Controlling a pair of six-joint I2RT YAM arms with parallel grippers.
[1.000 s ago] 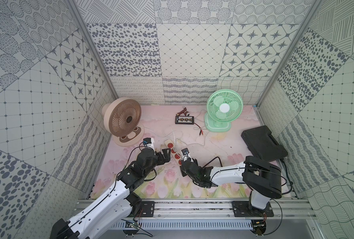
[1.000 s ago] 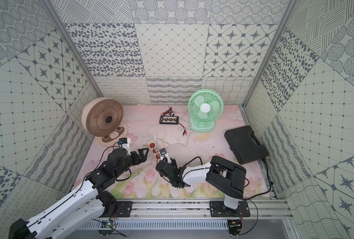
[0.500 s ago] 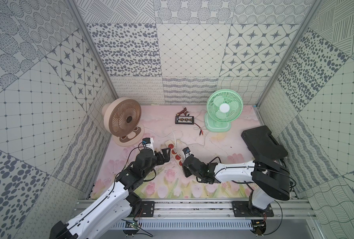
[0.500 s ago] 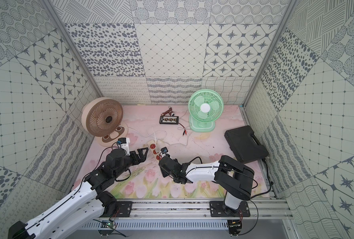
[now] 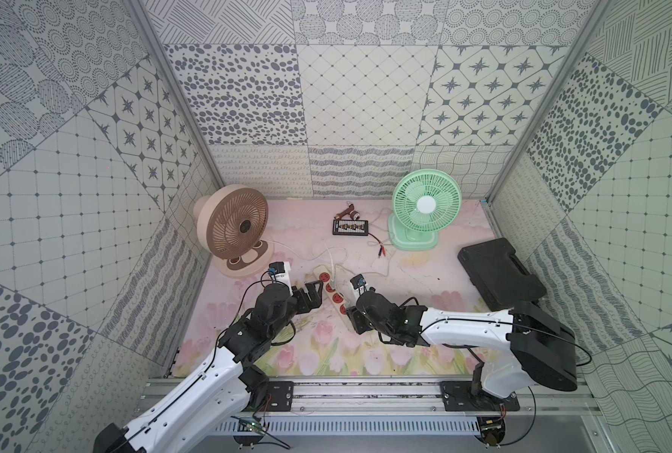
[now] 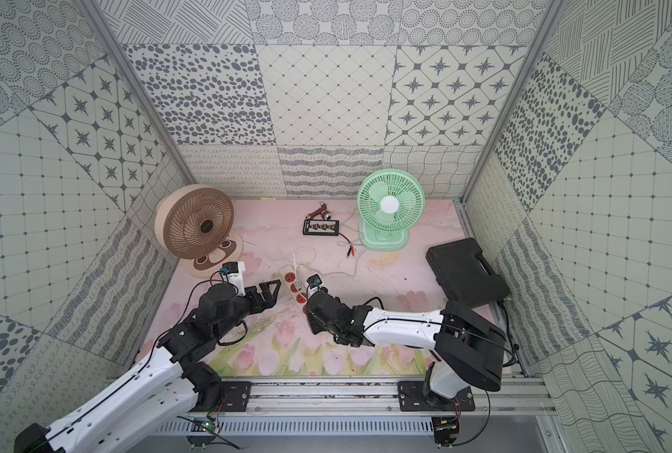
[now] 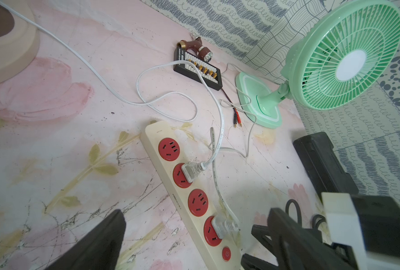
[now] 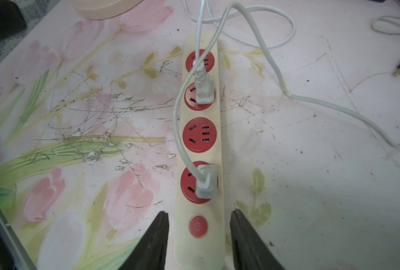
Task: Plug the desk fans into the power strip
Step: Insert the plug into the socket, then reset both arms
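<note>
Plug (image 8: 207, 181) sits in power strip (image 8: 202, 156) socket by button (image 8: 198, 226); 2nd plug (image 8: 203, 90) also in. Right fingers (image 8: 155, 243) half-apart, empty, astride strip; left fingers (image 7: 96, 245) wide, empty. Looks done; just retract.

The power strip (image 8: 199, 252) is smooth cream plastic with a slight sheen, its round red sockets (image 8: 199, 135) duller; the surface (image 8: 311, 187) under it is a matt printed sheet, scuffed and scratched, with flaking patches. The green fan (image 7: 350, 67) is glossy moulded plastic; the black case (image 7: 322, 163) looks like matt, hard plastic.
</note>
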